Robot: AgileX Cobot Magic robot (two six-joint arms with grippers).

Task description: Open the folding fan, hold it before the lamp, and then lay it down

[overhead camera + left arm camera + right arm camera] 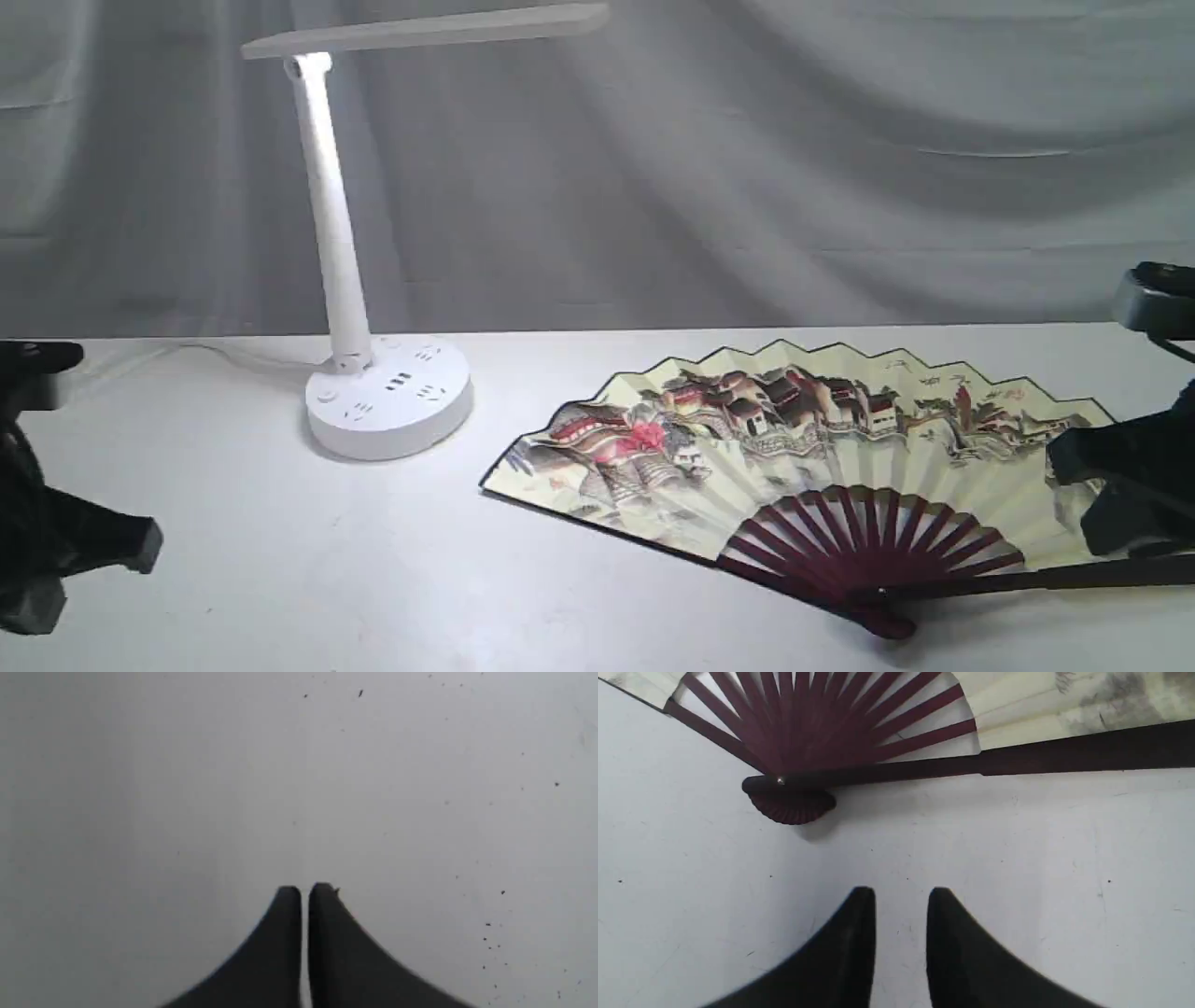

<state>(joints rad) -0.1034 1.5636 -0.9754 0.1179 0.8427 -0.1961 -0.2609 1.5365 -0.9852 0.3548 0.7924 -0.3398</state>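
Cream paper folding fan lies spread flat right of the lamp; left gripper closed empty, right gripper parted, holding nothing.

A staged test set, lab-like: a plain white worktop with a draped grey cloth backdrop at the far side.

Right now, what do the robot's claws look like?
Both are black. The left claw has two smooth fingers. They are wide at the back and curve in to narrow, rounded tips, like little fins. The right claw has the same colour and shape. I can't see any markings or cables on them.
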